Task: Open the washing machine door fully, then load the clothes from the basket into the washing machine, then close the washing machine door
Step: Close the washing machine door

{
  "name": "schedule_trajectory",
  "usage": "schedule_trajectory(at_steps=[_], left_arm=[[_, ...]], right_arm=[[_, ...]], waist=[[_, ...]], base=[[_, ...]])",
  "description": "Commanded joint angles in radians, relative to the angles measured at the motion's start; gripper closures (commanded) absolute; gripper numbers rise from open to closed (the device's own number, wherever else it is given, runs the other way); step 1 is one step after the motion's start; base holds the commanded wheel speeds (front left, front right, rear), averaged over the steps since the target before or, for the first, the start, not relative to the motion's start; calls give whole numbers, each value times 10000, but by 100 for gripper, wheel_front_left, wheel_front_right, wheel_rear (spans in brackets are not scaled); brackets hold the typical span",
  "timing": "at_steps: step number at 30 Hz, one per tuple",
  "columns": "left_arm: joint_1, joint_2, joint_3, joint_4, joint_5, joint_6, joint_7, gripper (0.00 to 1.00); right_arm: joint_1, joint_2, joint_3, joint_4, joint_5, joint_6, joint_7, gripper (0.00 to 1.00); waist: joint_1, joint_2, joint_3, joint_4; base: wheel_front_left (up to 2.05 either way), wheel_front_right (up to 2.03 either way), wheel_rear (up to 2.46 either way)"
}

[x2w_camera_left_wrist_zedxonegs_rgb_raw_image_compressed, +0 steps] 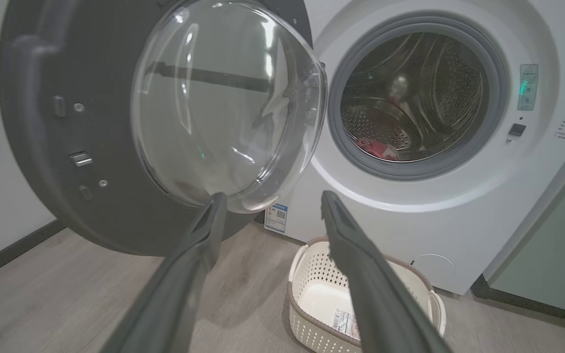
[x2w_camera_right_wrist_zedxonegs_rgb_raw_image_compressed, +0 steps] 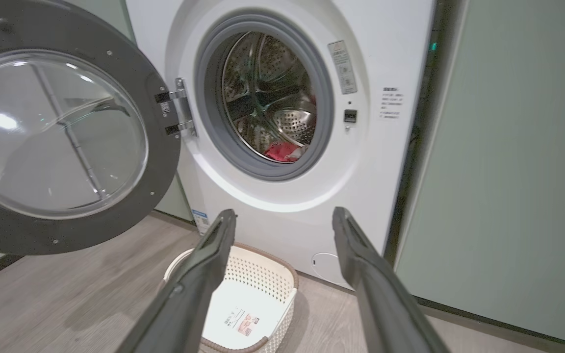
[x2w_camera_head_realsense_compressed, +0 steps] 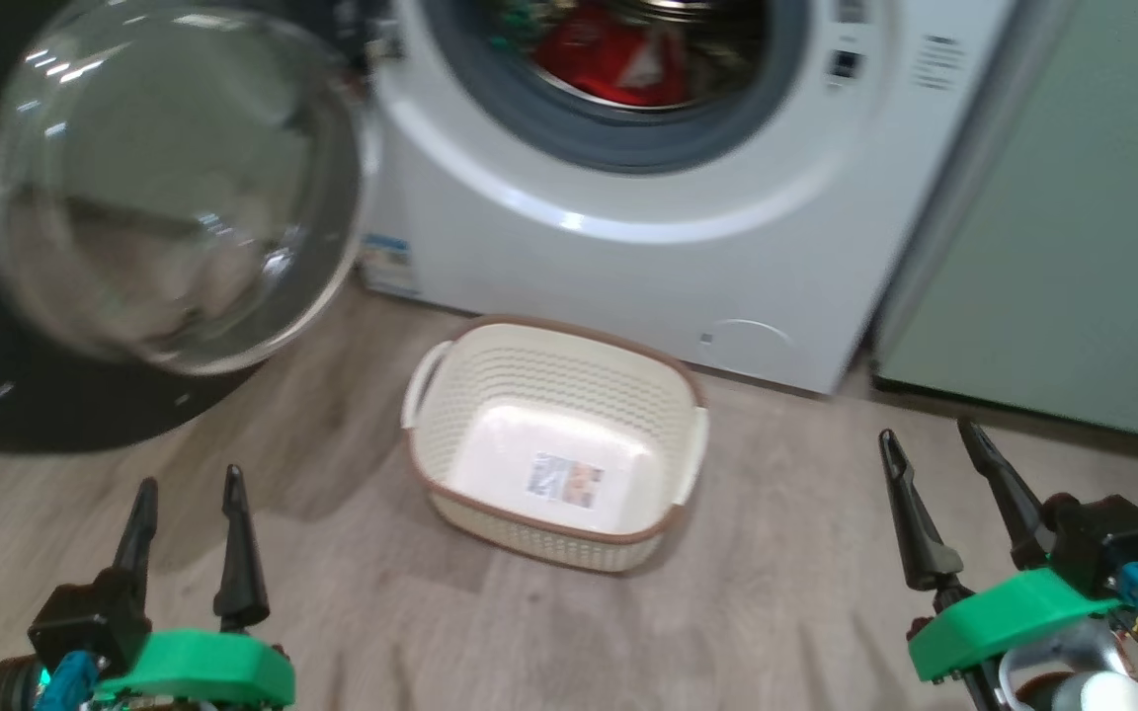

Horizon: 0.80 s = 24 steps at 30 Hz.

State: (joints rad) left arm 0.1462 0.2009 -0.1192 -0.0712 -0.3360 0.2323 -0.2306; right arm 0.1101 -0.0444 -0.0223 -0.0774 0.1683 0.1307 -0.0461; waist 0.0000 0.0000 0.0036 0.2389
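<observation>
Head view: the basket (x2w_camera_head_realsense_compressed: 569, 380) stands empty on the floor (x2w_camera_head_realsense_compressed: 776, 592) before the washing machine (x2w_camera_head_realsense_compressed: 628, 257), with the clothes (x2w_camera_head_realsense_compressed: 618, 59) in its drum. The washing machine door (x2w_camera_head_realsense_compressed: 164, 188) hangs wide open to the left, and a green cabinet (x2w_camera_head_realsense_compressed: 1073, 247) stands at the right. The left gripper (x2w_camera_head_realsense_compressed: 190, 479) and right gripper (x2w_camera_head_realsense_compressed: 927, 431) have their fingers parted, holding nothing.

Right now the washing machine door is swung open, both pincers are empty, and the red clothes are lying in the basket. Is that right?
Not quite. The basket holds no clothes, just its paper label; the red clothes lie inside the washing machine, as the head view shows. The door is open, and the left pincer and right pincer are empty.
</observation>
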Motion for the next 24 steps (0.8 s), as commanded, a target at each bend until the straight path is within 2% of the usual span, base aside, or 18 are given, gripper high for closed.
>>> schedule_trajectory(at_steps=[1, 10, 24], left_arm=[[-548, 32, 448, -247, -14, 26, -119, 0], [-474, 15, 555, -185, -50, -2, -218, 0], [-480, -44, 632, -112, -2, -58, -286, 0]], right_arm=[[-304, -58, 257, -377, -6, 0, 21, 0], [-319, -58, 402, -266, 81, 0, 15, 0], [-325, -58, 467, -206, 69, 0, 25, 0]], waist=[[0, 0, -48, 889], [0, 0, -115, 1916], [0, 0, -62, 2035]], base=[[0, 0, 0], [0, 0, 0], [0, 0, 0]])
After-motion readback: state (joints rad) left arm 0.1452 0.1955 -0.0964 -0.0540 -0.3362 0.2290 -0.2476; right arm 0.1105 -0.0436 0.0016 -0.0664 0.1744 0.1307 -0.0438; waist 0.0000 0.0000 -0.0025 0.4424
